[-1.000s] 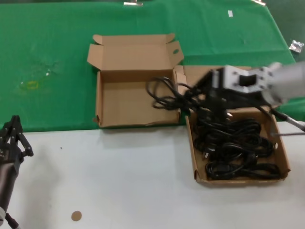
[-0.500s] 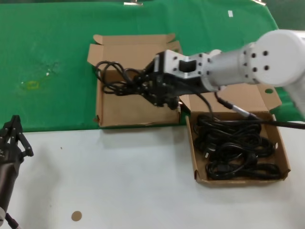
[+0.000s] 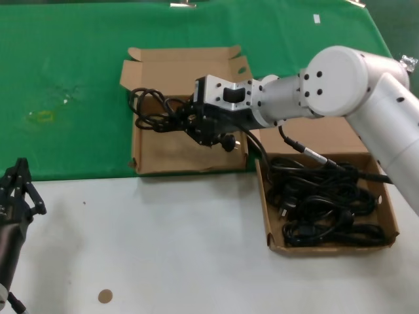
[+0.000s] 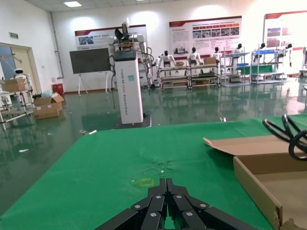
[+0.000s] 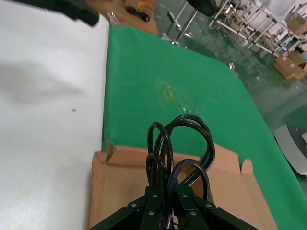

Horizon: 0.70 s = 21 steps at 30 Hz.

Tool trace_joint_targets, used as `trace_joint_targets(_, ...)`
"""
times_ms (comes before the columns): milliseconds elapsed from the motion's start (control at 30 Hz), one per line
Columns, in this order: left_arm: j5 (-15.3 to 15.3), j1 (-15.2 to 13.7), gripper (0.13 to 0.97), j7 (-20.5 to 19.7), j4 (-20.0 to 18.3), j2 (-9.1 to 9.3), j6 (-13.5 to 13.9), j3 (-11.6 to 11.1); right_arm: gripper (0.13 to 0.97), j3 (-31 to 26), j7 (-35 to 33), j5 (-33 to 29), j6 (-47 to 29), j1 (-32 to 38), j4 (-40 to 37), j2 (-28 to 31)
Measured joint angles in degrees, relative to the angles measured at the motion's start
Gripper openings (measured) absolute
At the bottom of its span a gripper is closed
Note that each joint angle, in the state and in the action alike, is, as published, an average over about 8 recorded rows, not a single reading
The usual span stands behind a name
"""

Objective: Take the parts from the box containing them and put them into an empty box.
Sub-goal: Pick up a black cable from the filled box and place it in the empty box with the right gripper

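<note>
1. The right tool (image 3: 192, 123) reaches across from the robot's right and hangs over the open, shallow brown corrugated cardboard box with two splayed notched lid flaps (image 3: 147, 157); in the right wrist view its fingers (image 5: 153, 203) are pinched tight on a bundle of black, thin, rubbery power cord wound in loose loops (image 5: 180, 148).
2. In the head view those held loops (image 3: 154, 111) fan out from the tool toward the robot's left, above the box's far-left part, and a moulded black plug (image 3: 227, 142) dangles under the tool.
3. Just beside that box, on the robot's right, sits the second shallow brown cardboard box (image 3: 327, 245), filled with the remaining black coiled power cords (image 3: 324, 206); the arm crosses above its far end.
4. Both boxes straddle the edge where the green cloth (image 3: 72, 78) meets the white worktop (image 3: 163, 248).
5. The left tool (image 3: 18, 190) waits low at the near-left edge of the worktop, well apart from both boxes; the left wrist view shows its black fingers (image 4: 156, 208) drawn together at the tips with nothing between them.
</note>
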Motion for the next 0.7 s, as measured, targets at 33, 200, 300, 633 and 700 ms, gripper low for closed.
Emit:
trace_joint_targets(33, 0.0, 0.0, 0.152, 0.0, 0.0, 0.0, 0.0, 0.0, 0.169, -0.07, -0.48, -0.04, 0.35, 0.22, -0.97, -0.33)
trace_joint_targets(200, 0.0, 0.0, 0.152, 0.0, 0.0, 0.0, 0.0, 0.0, 0.169, -0.48, -2.34, -0.53, 1.59, 1.32, -4.82, -1.5)
trace_joint_targets(300, 0.0, 0.0, 0.152, 0.0, 0.0, 0.0, 0.0, 0.0, 0.169, -0.7, -3.04, -0.91, 2.02, 1.86, -6.38, -1.82)
trace_joint_targets(633, 0.0, 0.0, 0.152, 0.0, 0.0, 0.0, 0.0, 0.0, 0.169, -0.66, -4.4, -1.16, 3.24, 2.72, -9.57, -2.45)
trace_joint_targets(700, 0.0, 0.0, 0.152, 0.0, 0.0, 0.0, 0.0, 0.0, 0.18, -0.55, -4.7, -1.01, 3.55, 2.83, -10.01, -2.63)
